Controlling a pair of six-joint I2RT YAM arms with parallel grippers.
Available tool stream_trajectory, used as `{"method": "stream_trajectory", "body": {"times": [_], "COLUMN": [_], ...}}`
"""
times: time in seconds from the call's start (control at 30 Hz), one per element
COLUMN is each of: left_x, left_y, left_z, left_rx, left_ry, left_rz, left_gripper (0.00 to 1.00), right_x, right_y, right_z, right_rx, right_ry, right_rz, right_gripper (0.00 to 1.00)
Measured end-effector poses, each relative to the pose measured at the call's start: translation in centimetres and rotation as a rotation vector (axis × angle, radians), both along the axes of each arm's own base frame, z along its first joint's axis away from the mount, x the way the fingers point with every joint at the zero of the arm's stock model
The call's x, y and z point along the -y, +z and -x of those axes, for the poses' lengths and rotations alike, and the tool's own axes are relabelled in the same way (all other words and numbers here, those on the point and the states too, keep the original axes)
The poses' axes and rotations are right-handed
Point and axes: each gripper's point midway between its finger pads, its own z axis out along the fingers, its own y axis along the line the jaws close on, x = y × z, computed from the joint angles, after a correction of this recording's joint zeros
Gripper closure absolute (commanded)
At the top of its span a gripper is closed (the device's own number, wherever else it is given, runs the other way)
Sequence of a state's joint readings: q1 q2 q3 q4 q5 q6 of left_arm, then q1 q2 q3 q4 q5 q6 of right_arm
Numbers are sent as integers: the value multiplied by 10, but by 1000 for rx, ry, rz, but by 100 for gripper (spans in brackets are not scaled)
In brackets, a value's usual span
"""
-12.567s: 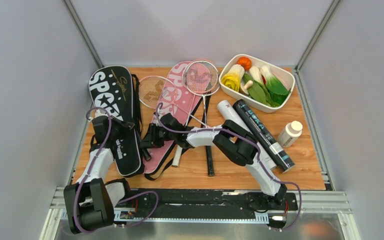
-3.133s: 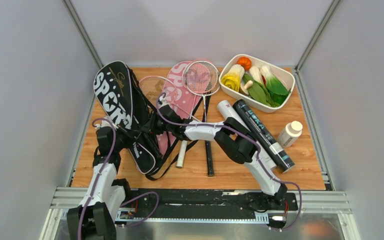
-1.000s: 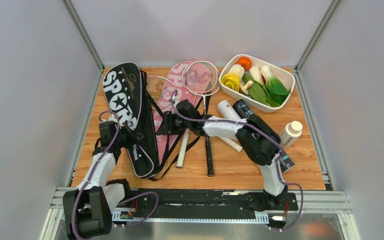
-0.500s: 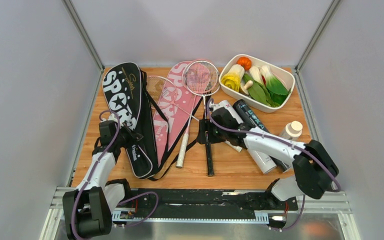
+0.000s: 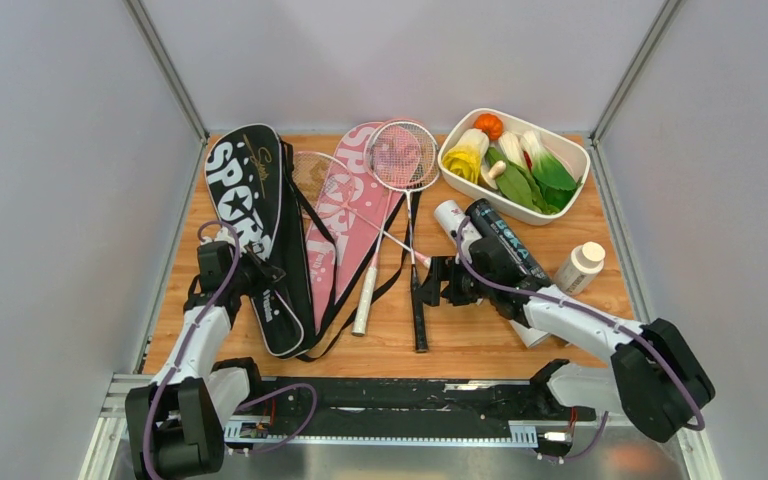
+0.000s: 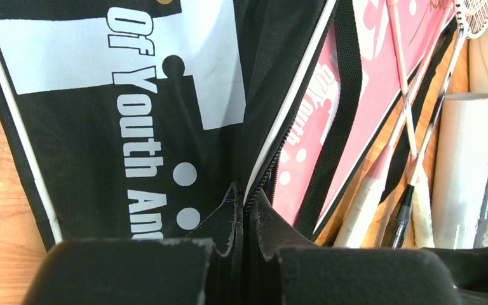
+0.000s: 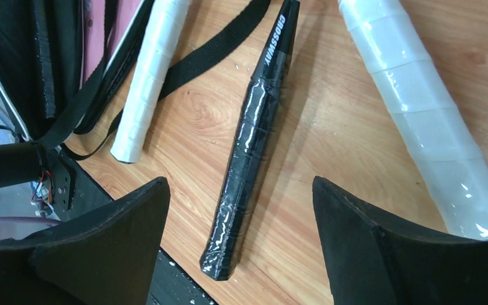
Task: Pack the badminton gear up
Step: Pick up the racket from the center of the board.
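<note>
Now left claw (image 6: pixel 244 254) clamps black cover (image 5: pixel 255 215) edge; right claw (image 7: pixel 241 235) spread wide over black racket handle (image 7: pixel 251 136), bare wood around.

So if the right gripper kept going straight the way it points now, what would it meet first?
Most likely the black racket handle, which lies on the table between the open right gripper fingers in the wrist view. How far above it the gripper is cannot be told.

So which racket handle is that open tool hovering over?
The black-handled racket, lying between the right tool's spread fingers; the white-handled racket lies off to one side.
</note>
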State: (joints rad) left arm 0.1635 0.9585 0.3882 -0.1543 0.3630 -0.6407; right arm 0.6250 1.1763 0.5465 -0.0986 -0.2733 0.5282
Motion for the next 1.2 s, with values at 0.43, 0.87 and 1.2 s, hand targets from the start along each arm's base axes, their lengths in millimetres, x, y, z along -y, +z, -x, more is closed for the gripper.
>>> {"method": "stream_trajectory", "body": {"times": [0.43, 0.87, 1.2], "left_x": [-1, -1, -1], "left_y": [3, 4, 4], "left_z": [1, 1, 1], "left_rx": [3, 2, 2], "left_ry": [4, 4, 5], "left_rz": [-5, -5, -5], "left_gripper": [100, 100, 100], "right_x": [-20, -49, -62], "right_y": [-38, -49, -52], "right_z": [-20, -47, -65], "right_rx": [-57, -1, 26], "right_ry": [-2, -42, -125], "right_rz": [-85, -114, -103], "right_gripper": [26, 43, 43]}}
